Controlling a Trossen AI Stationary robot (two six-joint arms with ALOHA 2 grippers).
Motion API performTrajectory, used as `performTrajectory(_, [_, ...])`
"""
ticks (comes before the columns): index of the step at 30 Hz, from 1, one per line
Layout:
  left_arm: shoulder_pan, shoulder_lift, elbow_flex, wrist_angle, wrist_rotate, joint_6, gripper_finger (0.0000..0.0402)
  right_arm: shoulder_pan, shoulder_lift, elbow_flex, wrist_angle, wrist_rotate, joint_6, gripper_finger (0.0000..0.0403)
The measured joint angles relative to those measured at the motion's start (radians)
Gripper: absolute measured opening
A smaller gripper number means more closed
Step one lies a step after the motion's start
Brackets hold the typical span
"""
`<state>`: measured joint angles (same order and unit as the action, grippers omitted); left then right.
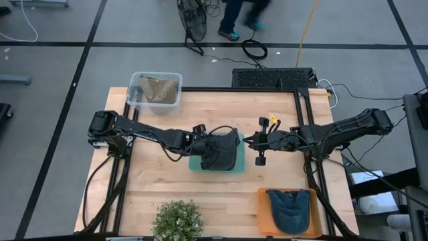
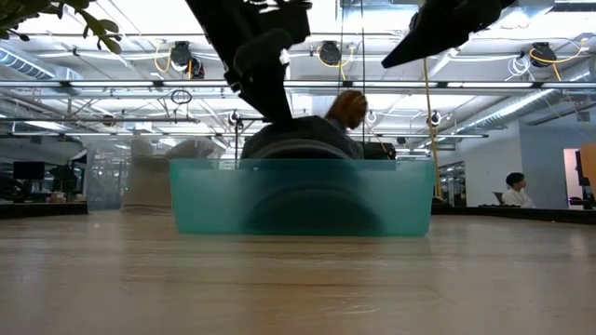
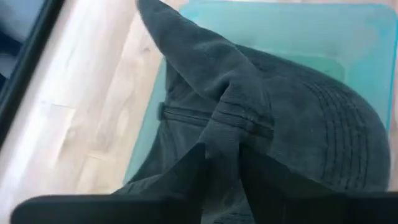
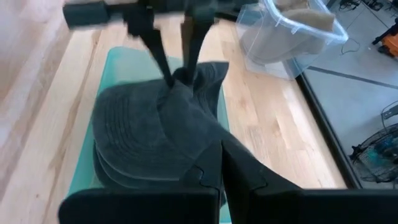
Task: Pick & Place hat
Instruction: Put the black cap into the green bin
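Resting in the teal tray (image 1: 195,163) at the bench's middle, the dark cap (image 1: 224,152) was judged soft, light and floppy. A fabric fold was straddled by the part-opened left pincer (image 4: 176,78); the right pincer (image 1: 259,142) was shut, empty.

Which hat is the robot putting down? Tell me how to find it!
Look at the middle of the wooden table, where a teal bin sits between the two arms. The dark gray cap lies in it, under the left gripper. The other hats are tan in a clear bin or blue on an orange tray.
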<state>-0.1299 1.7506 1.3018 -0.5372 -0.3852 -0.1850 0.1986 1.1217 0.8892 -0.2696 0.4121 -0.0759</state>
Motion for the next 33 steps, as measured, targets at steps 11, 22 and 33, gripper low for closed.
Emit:
performTrajectory(11, [-0.047, -0.097, 0.000, 0.062, -0.009, -0.013, 0.0113, -0.003, 0.001, -0.083, 0.115, 0.004, -0.039, 0.0000])
performTrajectory(22, [-0.123, -0.057, 0.000, -0.044, -0.066, -0.046, 0.0113, -0.041, 0.089, -0.188, 0.605, -0.161, -0.047, 0.0000])
performTrajectory(33, [-0.046, -0.054, -0.123, 0.074, -0.173, -0.158, 0.0113, -0.155, 0.387, -0.197, 0.788, -0.268, 0.013, 0.0000])
